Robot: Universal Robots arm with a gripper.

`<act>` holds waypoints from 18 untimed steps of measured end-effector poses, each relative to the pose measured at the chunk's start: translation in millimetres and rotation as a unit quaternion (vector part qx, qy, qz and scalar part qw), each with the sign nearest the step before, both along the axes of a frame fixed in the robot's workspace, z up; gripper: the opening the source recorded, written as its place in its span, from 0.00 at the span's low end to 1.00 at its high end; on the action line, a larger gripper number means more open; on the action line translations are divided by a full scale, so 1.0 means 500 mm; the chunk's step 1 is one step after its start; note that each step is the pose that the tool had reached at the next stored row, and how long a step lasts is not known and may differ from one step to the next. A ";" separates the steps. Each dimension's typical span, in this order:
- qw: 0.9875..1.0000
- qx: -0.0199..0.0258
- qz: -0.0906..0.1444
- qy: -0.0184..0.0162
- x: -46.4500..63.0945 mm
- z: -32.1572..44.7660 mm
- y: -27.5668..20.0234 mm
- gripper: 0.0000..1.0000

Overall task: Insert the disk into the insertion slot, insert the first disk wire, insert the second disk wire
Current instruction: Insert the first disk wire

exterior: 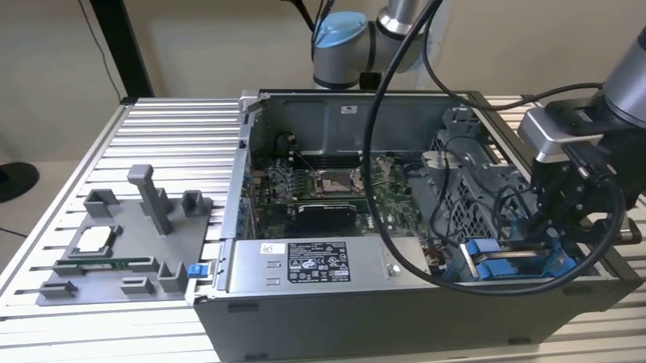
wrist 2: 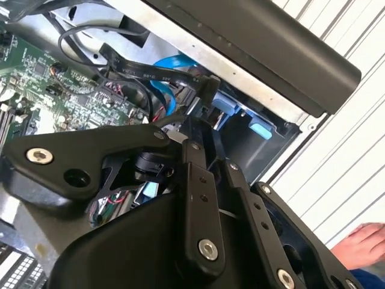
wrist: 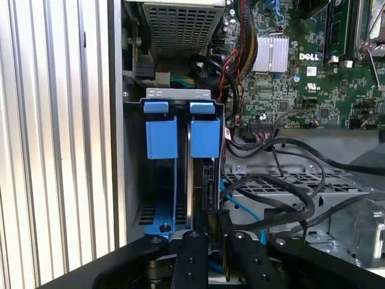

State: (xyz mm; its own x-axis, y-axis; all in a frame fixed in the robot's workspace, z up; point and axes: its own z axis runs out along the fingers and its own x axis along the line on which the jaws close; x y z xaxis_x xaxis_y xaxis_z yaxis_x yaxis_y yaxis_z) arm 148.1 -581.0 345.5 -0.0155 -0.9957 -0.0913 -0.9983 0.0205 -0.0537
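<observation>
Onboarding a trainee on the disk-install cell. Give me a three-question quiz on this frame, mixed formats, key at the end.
1. True or false: the gripper is by the insertion slot, not over the motherboard.
2. The slot's plastic rails are: A red, B blue, C yellow.
3. Fill in: in the second wrist view, a person's ____ shows beside the ribbed table.
Key: 1 true. 2 B. 3 hand.
</observation>
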 end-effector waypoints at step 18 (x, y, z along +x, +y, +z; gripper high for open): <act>1.000 -0.004 -0.001 -0.012 -0.005 -0.009 0.0154 0.00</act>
